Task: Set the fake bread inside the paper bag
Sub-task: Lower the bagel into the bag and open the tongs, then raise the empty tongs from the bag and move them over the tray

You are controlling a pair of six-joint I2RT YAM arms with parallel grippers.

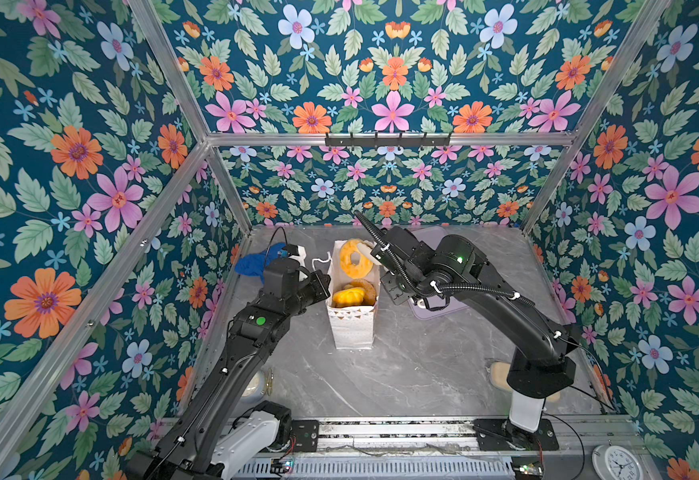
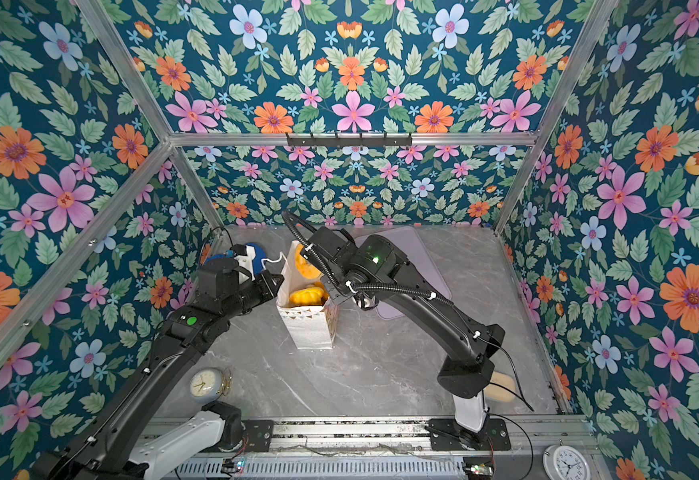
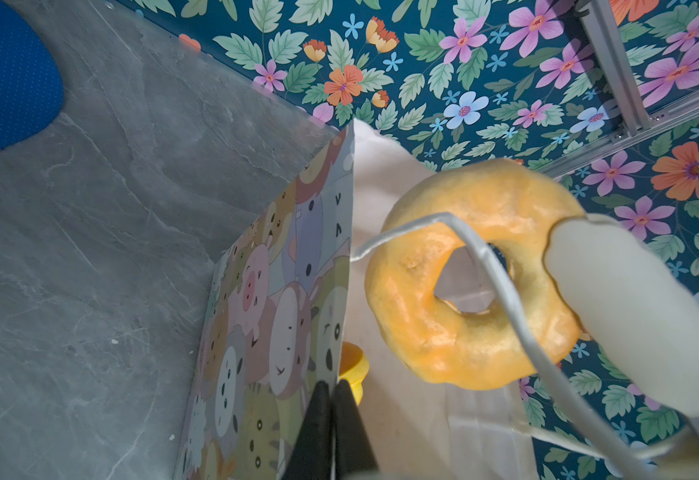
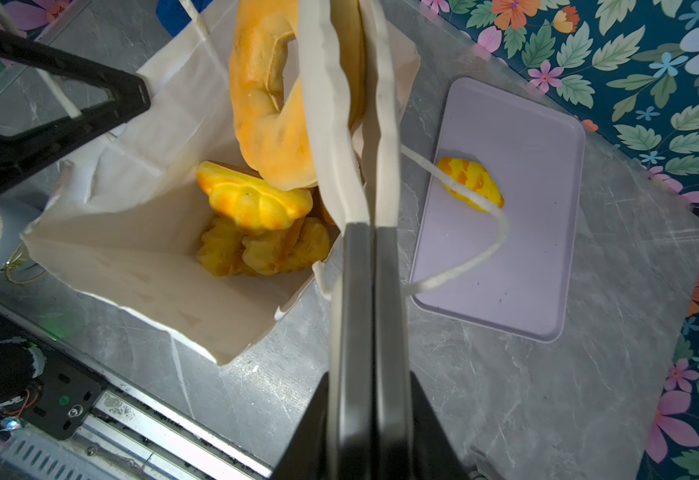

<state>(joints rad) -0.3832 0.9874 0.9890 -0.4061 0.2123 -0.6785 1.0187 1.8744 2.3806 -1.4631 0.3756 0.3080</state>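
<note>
above the open mouth of the tall white paper bag [image 1: 352,328] with its band of triangle bunting, the right gripper [image 1: 370,251] is clenching its white fingers [image 4: 331,104] on the rim of the glossy golden ring bagel [image 1: 356,258]. it is hanging the ring on edge, probably so the wide pastry is lining up with the narrow opening. the left gripper [image 3: 333,390] is pinching the bag's side wall at the top edge with its black jaws closed on the paper, seemingly bracing the bag upright and keeping the mouth spread. inside, a yellow scalloped bun [image 4: 252,201] is resting on browner croissants [image 4: 281,249], so the pile is sitting high. one striped yellow-orange toy pastry [image 4: 470,183] is lying on the flat lilac tray [image 4: 526,249] beside the bag, waiting its turn. a white cord handle [image 3: 501,282] is crossing in front of the bagel in the left wrist view and may be a snag risk.
</note>
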